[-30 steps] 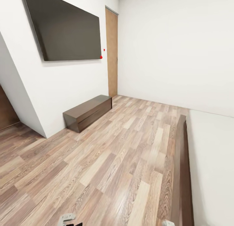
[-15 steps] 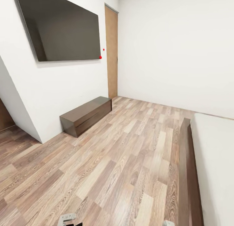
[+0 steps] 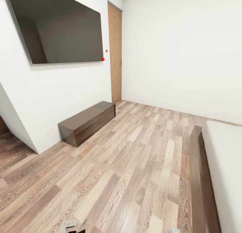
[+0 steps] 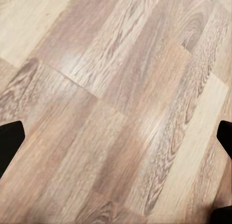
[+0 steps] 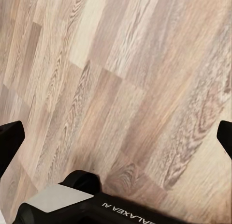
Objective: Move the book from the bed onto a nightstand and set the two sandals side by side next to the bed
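The bed [image 3: 224, 166] runs along the right side of the head view, with a plain off-white mattress and a dark brown frame [image 3: 201, 179]. The book, the two sandals and the nightstand are out of view. My left gripper [image 4: 116, 141] is open over bare wood-plank floor, its black fingertips [image 4: 9, 142] far apart with nothing between them. My right gripper [image 5: 116, 139] is open too, above the same plank floor, its fingertips [image 5: 10, 141] spread wide and holding nothing.
A long low dark TV cabinet [image 3: 86, 122] stands against the left wall under a wall-mounted black screen [image 3: 60, 28]. A brown door [image 3: 115, 55] is at the far corner. Wood-plank floor [image 3: 134, 159] stretches between cabinet and bed. A white wall corner juts out at the left.
The whole head view has shifted: the cabinet and screen sit further left and the bed further right, so the camera moved. Nothing in the room has moved.
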